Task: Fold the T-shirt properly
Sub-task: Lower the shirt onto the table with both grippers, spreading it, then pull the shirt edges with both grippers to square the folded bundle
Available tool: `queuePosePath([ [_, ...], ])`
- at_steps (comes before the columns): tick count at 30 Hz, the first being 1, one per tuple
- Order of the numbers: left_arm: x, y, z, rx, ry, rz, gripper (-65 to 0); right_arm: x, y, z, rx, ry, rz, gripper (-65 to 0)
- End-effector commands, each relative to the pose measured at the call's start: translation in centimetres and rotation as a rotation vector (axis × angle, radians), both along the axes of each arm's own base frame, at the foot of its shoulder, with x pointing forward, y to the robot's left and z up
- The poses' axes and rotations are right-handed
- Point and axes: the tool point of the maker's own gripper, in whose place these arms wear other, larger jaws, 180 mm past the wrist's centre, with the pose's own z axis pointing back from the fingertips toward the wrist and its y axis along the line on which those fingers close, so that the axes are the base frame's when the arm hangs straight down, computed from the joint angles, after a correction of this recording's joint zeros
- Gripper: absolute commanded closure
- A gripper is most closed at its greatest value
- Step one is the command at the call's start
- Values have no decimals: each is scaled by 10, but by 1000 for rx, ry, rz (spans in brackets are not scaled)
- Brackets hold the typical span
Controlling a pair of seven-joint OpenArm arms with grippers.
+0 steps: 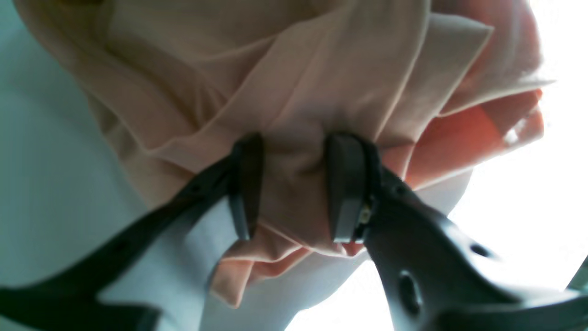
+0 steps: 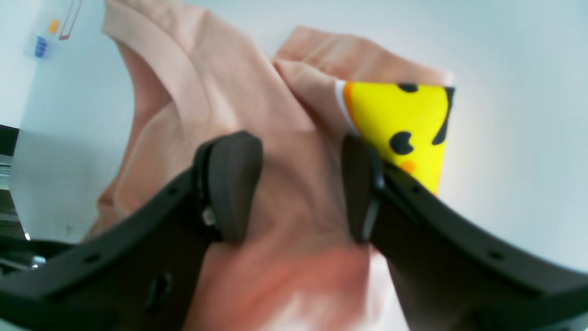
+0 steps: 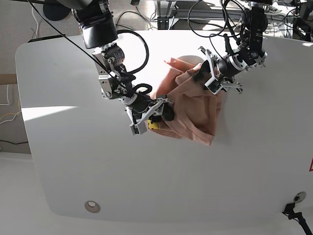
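The salmon-pink T-shirt (image 3: 193,105) lies bunched and wrinkled mid-table, held from both sides. In the base view my left gripper (image 3: 206,74) grips its far right part. The left wrist view shows that gripper (image 1: 296,193) shut on a gathered wad of folds of the T-shirt (image 1: 285,92). My right gripper (image 3: 164,111) is at the cloth's near left edge. Its jaws (image 2: 296,188) stand fairly wide with T-shirt fabric (image 2: 220,92) filling the gap between the pads. A yellow patch with black spots (image 2: 399,124) shows at the cloth's edge beside the right finger.
The white table (image 3: 146,176) has rounded corners and a small round grommet (image 3: 91,206) near its front left. Cables and equipment (image 3: 195,14) crowd the far edge. A sunlit strip (image 3: 44,112) crosses the left side.
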Motion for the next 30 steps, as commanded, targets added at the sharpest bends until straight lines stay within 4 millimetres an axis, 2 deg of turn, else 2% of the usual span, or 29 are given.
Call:
queuePosePath([
  [1,12,9,8,4,-34,0,-208,-1,-13,-1,-31,-5,-6,-308],
  [6,41,38,9,69,-56,12,-208,-31,-29,2,-58,-27,7,-307],
  [11,76,53,23,88,-102,34,-208,-63,-33,1,-61,-17,19,-307],
  [13,87,63,35,99,-138,51,-208,-69,-30,5,-53,-23,21,-307],
  [15,93,74,44,98,-163,87,-208,-72,-26,21,-39,-58,26,-307],
  [17,107,83,74,95,-252,119,-208,-73,-27,39,-41,-107,41,-307],
  [19,112,84,100,93,-331,123,-208,-71,-21,60,-42,-146,75,-307],
  [23,94,77,121,112,-393,102,-208,-57,-14,94,-41,-229,106,-307],
  [25,78,68,117,107,-381,80,-208,-44,-11,101,-36,-252,103,-307],
  [27,62,54,102,69,-335,80,-208,-30,-12,96,-43,-244,94,-307],
  [30,37,42,77,29,-252,91,-208,-6,-15,77,-56,-197,78,-307],
])
